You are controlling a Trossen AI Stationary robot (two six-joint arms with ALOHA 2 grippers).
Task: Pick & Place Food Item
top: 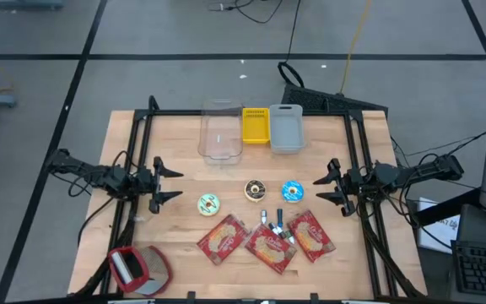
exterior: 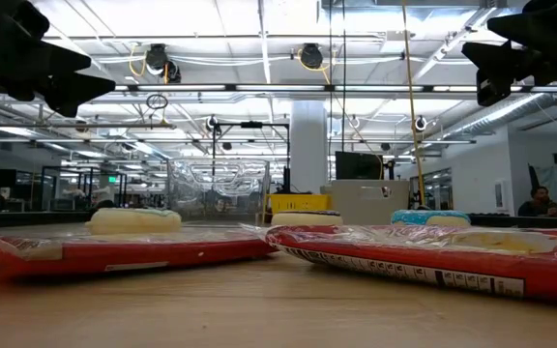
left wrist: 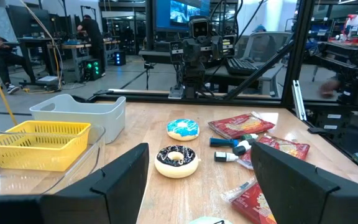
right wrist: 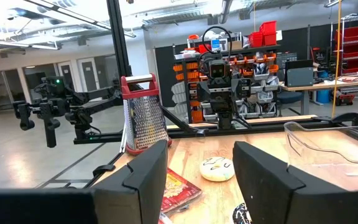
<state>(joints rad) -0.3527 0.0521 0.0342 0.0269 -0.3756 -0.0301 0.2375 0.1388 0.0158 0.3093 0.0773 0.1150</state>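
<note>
Risk: the donuts (top: 256, 190) lie mid-tabletop (top: 184, 245), close beside packets (top: 268, 245) and markers (top: 277, 224); a careless descent would likely nudge a neighbour or catch wrapper. Left pincer (top: 165, 185) hovers at the left edge, spread wide, empty. Right pincer (top: 326, 190) hovers opposite, parted, grasping nothing.

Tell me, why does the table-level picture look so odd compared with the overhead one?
Low view: bright ceiling lights glare, both grippers are dark silhouettes, and the near red packets fill the foreground. High view: even light, soft shadows, and the donuts look crisp.
</note>
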